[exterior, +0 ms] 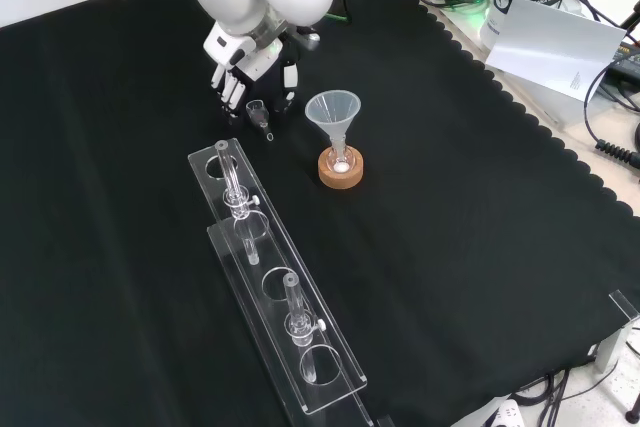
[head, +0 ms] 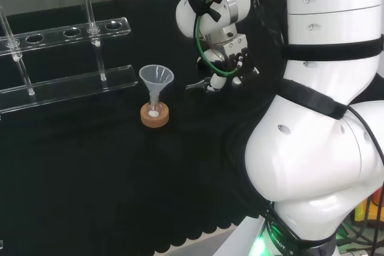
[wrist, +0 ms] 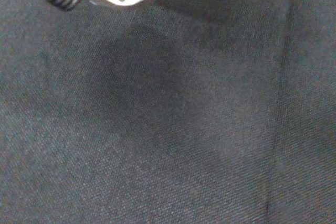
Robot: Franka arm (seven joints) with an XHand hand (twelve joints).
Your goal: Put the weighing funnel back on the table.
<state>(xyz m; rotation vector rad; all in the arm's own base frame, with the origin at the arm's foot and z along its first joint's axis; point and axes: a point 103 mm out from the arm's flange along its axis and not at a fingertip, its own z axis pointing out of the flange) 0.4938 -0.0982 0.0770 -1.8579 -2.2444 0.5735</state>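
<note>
Hand (exterior: 248,59) hangs low over the black cloth (wrist: 168,129), pointing down at it. The weighing funnel (exterior: 258,111) sits right at the hand's lower end, touching or nearly so. In the head view it pokes out sideways from under the hand, approx. at cloth level. Can't tell whether the hand is open or clamped on it, nor whether it rests on the cloth. A bit further out from the hand stands the big funnel (exterior: 333,112), mouth up, w/ its stem in a small flask (exterior: 340,160) on a cork ring (exterior: 340,175). Furthest from the hand is a clear tube rack (exterior: 272,277) w/ two tubes (exterior: 231,169) upright in it.
</note>
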